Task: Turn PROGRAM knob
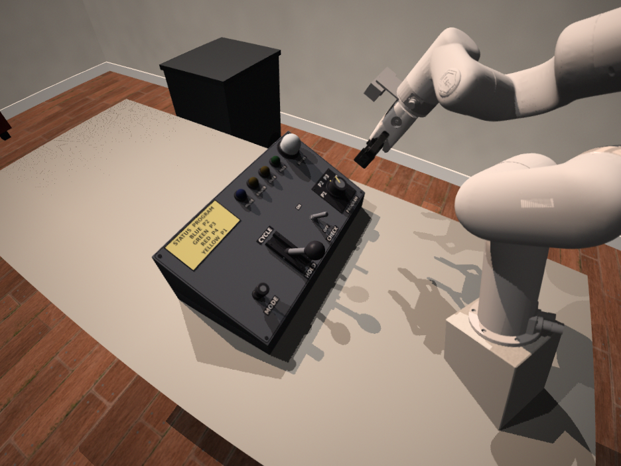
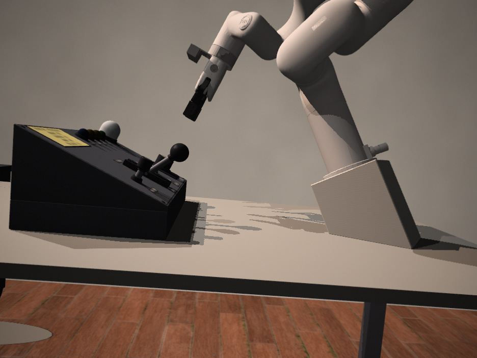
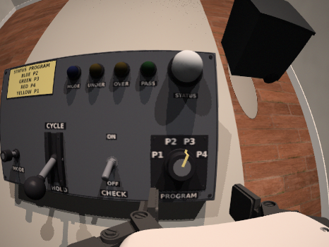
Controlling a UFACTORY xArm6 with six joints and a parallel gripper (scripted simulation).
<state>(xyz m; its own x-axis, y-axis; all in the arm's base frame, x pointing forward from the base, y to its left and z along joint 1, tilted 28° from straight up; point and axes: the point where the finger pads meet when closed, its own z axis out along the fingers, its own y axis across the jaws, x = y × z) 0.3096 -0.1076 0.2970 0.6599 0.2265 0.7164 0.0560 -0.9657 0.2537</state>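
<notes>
PROGRAM knob [image 3: 181, 166]: located at the lower right of the console [image 3: 132, 114] face, inside a black label plate marked P1, P2, P3 and P4. In the wrist view its yellow pointer line points at P3. The P4 setting is therefore not yet reached.

Progress: no contact has been made. The gripper [image 2: 192, 108] hangs in the air above and to the robot side of the console, well apart from the knob. The fingers stand roughly three-quarters open and hold nothing. Remaining steps, as judged: descend onto the knob, close on it, rotate clockwise by a small angle to P4, release.

Other controls: the CYCLE lever [image 3: 42, 177] sits at the HOLD end; the CHECK toggle [image 3: 108, 169] leans toward OFF; the MODE knob [image 1: 261, 291] position is too small to read reliably.

The console rests loose on the bench [image 1: 100, 165], so turning force should be kept light.

Containers: none are visible. A closed black cabinet [image 1: 223, 87] stands behind the bench; its contents cannot be seen.
</notes>
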